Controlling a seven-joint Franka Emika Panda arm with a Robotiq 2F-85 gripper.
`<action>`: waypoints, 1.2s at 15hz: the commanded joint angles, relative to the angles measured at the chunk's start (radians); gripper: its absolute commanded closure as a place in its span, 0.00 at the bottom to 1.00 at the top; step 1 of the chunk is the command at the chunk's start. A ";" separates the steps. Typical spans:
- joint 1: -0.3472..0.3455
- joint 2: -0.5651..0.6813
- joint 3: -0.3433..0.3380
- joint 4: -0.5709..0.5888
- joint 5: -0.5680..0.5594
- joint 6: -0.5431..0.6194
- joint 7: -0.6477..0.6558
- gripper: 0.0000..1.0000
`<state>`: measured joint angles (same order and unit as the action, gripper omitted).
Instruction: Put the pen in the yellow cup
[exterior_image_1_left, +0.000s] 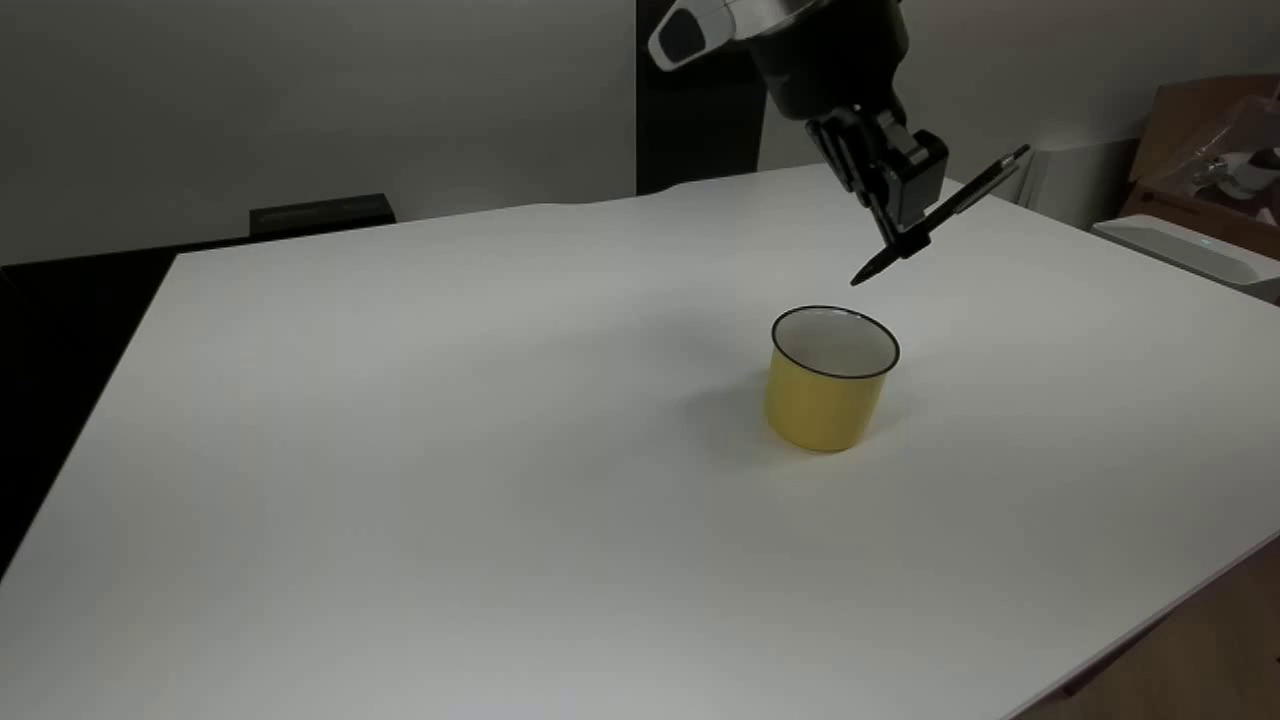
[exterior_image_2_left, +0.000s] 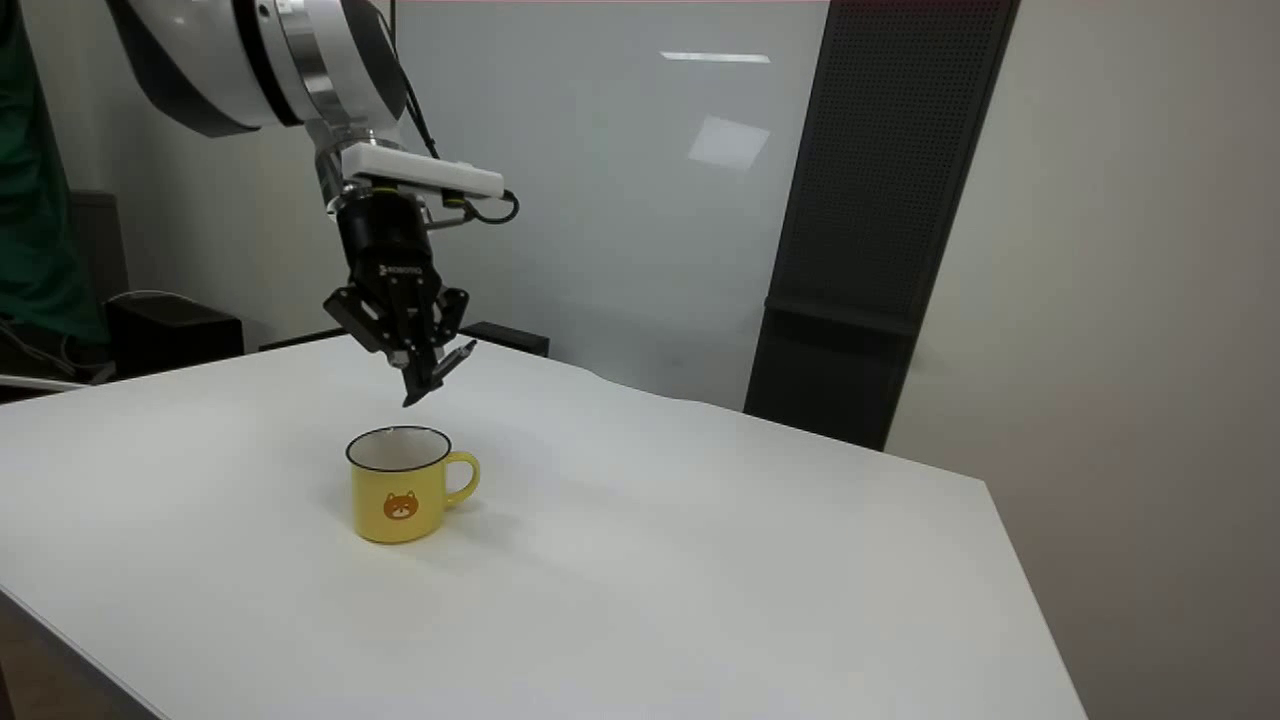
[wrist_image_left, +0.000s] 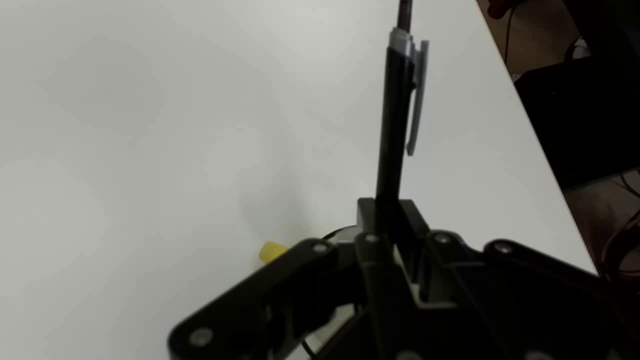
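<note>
The pen (exterior_image_1_left: 968, 198) is slim and black with a silver clip. My gripper (exterior_image_1_left: 908, 242) is shut on it and holds it slanted in the air, tip low. In an exterior view the pen (exterior_image_2_left: 456, 360) in the gripper (exterior_image_2_left: 420, 376) is just above the cup mouth. The yellow cup (exterior_image_1_left: 822, 408) stands upright on the table, with a dark rim and whitish inside. Its handle and bear print show in an exterior view (exterior_image_2_left: 392, 506). In the wrist view the gripper (wrist_image_left: 389, 215) grips the pen (wrist_image_left: 394, 125) and hides most of the cup; its handle (wrist_image_left: 271, 251) peeks out.
The white table (exterior_image_1_left: 450, 500) carries the cup. A white tray (exterior_image_1_left: 1190, 250) and a cardboard box (exterior_image_1_left: 1165, 150) are beyond its edge. A dark block (exterior_image_1_left: 322, 215) sits at the far edge. A whiteboard (exterior_image_2_left: 600, 200) and a dark panel (exterior_image_2_left: 880, 200) stand behind.
</note>
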<state>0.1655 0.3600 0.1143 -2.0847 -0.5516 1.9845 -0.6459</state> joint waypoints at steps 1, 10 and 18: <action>0.007 0.052 0.013 0.025 -0.019 -0.013 0.048 0.97; 0.012 0.142 0.014 0.097 -0.026 -0.033 0.030 0.97; 0.014 0.198 0.017 0.172 -0.029 -0.033 0.019 0.61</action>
<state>0.1763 0.5300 0.1261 -1.9638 -0.5708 1.9784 -0.6366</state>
